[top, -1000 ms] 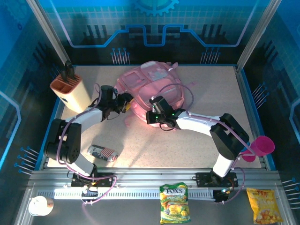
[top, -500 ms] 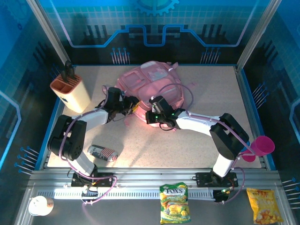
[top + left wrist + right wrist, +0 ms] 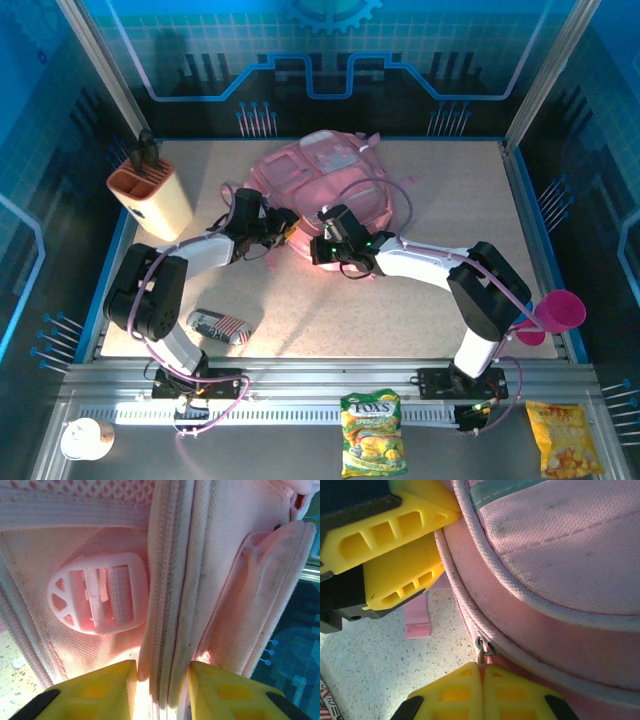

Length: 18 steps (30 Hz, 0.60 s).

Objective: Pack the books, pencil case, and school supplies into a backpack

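While the backpack (image 3: 330,170) lies flat at the far middle of the table (image 3: 450,200), your left gripper (image 3: 162,672) straddles its zippered edge, fabric filling the gap between the yellow fingers, which are still closing. Your right gripper (image 3: 482,670) sits fingertips together, nipped on the zipper pull (image 3: 484,650) at the bag's near rim. The pencil case (image 3: 218,326) lies near the table's front left edge, well apart from the bag.
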Each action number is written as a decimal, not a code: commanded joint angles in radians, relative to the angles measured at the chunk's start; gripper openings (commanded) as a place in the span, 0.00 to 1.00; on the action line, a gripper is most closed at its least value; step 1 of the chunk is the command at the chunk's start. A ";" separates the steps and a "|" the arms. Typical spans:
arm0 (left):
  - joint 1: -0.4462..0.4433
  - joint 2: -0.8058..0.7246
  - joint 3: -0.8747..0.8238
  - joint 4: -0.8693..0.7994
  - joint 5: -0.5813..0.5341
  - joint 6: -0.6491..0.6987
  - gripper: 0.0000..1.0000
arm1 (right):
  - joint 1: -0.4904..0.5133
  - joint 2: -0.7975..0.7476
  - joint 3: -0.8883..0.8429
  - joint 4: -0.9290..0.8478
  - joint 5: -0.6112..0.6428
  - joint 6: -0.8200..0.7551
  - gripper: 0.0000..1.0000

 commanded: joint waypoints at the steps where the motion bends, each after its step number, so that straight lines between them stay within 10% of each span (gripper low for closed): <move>1: -0.003 0.031 0.040 0.029 0.030 -0.010 0.25 | 0.017 -0.008 0.025 -0.035 0.043 -0.001 0.00; 10: 0.019 0.012 0.073 -0.038 -0.003 0.052 0.02 | -0.020 -0.144 -0.063 -0.223 0.339 -0.092 0.00; 18: 0.029 0.019 0.069 -0.032 0.026 0.055 0.00 | -0.140 -0.168 -0.089 -0.202 0.248 -0.152 0.06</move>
